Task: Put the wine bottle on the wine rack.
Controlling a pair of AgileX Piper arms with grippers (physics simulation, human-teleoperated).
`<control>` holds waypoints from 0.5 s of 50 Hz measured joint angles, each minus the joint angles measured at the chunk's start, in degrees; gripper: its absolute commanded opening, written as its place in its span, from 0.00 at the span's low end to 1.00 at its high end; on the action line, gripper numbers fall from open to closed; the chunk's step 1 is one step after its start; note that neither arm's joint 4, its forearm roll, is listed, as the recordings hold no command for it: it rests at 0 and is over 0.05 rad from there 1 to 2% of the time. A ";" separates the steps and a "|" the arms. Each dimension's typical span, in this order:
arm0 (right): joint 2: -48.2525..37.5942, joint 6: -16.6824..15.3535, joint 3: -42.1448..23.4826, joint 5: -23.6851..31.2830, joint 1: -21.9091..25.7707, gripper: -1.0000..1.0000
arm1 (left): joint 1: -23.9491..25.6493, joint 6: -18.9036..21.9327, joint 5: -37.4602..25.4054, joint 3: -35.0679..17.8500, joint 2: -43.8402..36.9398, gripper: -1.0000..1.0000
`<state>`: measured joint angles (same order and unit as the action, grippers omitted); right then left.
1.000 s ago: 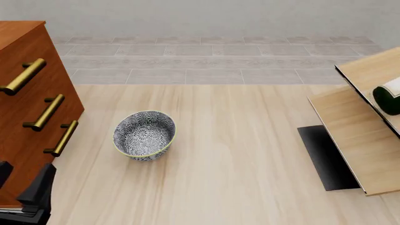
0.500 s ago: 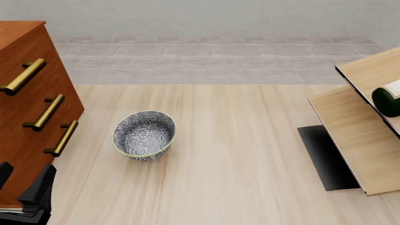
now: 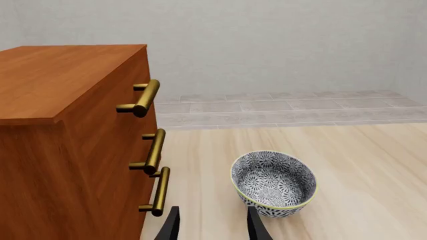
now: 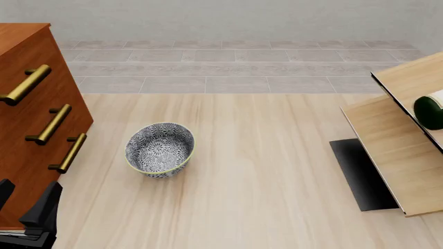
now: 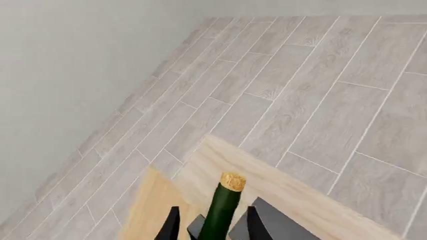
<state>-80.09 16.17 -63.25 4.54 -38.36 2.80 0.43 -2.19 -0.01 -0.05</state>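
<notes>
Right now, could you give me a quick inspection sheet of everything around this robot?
Surface: pale wooden table, bare in the middle.
Job's things: wine bottle, dark green with a cork top, between the right gripper's fingers; its end shows at the front view's right edge, over the wine rack, pale wood panels on a black base.
Clutter: patterned bowl standing upright; reddish-brown cabinet with brass handles on the left.
Grippers: left gripper open, holding nothing, low beside the cabinet; right gripper around the bottle's neck.
Cables: nothing seen.
Surroundings: grey tiled floor and a plain grey wall beyond the table.
</notes>
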 measured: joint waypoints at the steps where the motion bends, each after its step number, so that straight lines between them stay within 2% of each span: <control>1: -0.03 0.05 0.04 0.12 0.02 1.00 | 0.00 0.00 0.01 0.00 0.00 1.00; 25: 1.02 0.86 -0.89 2.46 -0.14 1.00 | 0.21 -0.11 0.25 -0.01 0.00 1.00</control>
<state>-79.07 17.04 -64.15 7.00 -38.51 3.01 0.32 -1.94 -0.02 -0.05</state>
